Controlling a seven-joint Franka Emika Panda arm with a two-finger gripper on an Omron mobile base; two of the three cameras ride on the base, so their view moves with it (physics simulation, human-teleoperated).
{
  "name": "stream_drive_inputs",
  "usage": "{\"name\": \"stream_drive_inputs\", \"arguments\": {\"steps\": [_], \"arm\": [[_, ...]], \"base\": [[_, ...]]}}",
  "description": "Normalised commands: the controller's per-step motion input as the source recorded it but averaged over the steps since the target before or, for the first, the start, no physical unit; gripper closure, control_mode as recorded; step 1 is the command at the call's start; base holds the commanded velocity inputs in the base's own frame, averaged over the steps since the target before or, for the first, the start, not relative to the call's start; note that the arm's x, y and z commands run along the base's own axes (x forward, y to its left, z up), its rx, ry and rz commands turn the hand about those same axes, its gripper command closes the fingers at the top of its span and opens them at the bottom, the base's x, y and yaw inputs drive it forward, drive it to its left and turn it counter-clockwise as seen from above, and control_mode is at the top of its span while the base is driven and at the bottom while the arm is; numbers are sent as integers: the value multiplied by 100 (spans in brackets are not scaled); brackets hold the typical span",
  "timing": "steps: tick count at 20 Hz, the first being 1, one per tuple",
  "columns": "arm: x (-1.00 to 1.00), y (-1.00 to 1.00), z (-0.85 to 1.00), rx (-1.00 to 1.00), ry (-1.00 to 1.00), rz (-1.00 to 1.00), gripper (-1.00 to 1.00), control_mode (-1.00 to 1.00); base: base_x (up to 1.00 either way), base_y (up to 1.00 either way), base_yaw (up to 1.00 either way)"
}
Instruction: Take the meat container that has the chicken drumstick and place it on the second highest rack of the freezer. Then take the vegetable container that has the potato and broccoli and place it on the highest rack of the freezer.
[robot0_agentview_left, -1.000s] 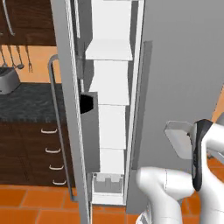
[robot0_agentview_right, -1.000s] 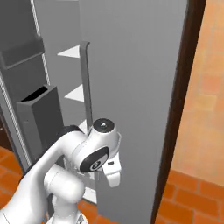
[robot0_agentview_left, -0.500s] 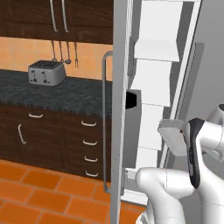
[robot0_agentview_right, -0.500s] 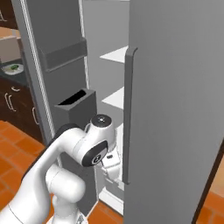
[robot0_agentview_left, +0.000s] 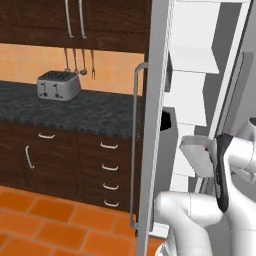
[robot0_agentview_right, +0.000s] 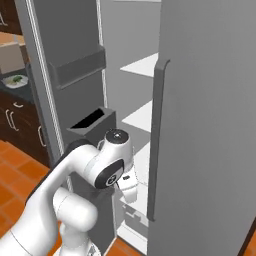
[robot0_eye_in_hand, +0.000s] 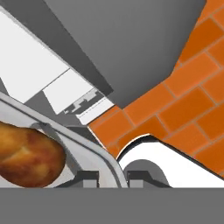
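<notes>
My gripper (robot0_eye_in_hand: 114, 178) is shut on the rim of the grey meat container (robot0_eye_in_hand: 65, 131), low in the hand view. The orange-brown chicken drumstick (robot0_eye_in_hand: 28, 159) lies inside it at the left. From the left base view the container (robot0_agentview_left: 196, 154) shows as a grey slab held up in front of the open freezer (robot0_agentview_left: 192, 100), level with its middle white shelves (robot0_agentview_left: 192, 61). In the right base view the hand (robot0_agentview_right: 127, 186) hangs low before the freezer's white shelves (robot0_agentview_right: 142, 65). The vegetable container is on the counter at the left edge of the right base view.
The freezer's open door (robot0_agentview_left: 154, 125) with its long handle (robot0_agentview_left: 134, 150) stands left of the arm, its bins (robot0_agentview_right: 75, 70) facing inward. A closed grey door (robot0_agentview_right: 210, 125) is on the right. A dark counter (robot0_agentview_left: 75, 110) with a toaster (robot0_agentview_left: 59, 85) lies left. The floor (robot0_eye_in_hand: 192, 87) is orange tile.
The whole picture has shifted as the base turned: the counter and toaster slid into the left view, and the freezer interior moved right. The grip on the container is unchanged.
</notes>
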Motion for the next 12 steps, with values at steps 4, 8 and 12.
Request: {"name": "stream_drive_inputs", "arguments": {"steps": [4, 8, 12], "arm": [[20, 1, 18, -1, -7, -1, 100, -100], [100, 0, 94, 0, -31, -16, 100, -100], [91, -24, 75, 0, -27, -22, 100, -100]], "base": [[31, 15, 0], [0, 0, 0], [0, 0, 0]]}}
